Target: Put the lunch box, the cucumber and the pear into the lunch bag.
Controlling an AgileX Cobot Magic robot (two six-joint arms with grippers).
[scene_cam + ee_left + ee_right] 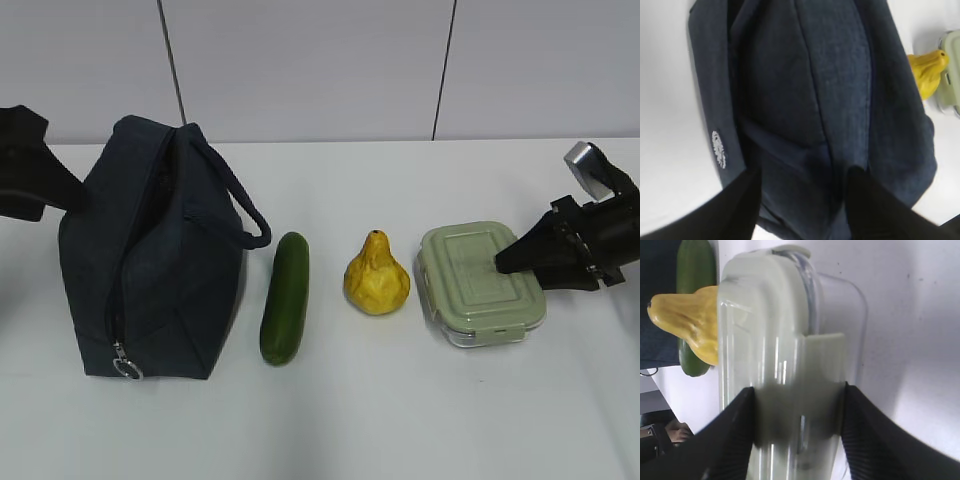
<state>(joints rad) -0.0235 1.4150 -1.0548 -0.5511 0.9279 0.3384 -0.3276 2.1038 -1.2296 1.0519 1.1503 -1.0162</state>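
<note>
Exterior view gives me the whole row on the white table: the lunch bag stands at the left, then the cucumber, the pear and the lunch box at the right, each apart from its neighbour. I judge the bag soft and floppy; its zipper runs up the near corner with the ring pull low down, and whether the mouth gapes wide enough I cannot tell. My left gripper sits with its fingers parted wide over the bag's fabric in the left wrist view; I cannot tell if they touch it. The lunch box should be rigid and fairly light, but its clear walls look slick, so I would take it across the short sides, under the lid clips. My right gripper has its fingers spread either side of the box's end clip, already closed on the box and gripping it; firm hold I cannot confirm. The cucumber looks smooth, stiff and liable to roll, so a grip across its middle suits it. The pear looks lumpy and bottom-heavy; I would pinch its wide belly, not the narrow neck.
</note>
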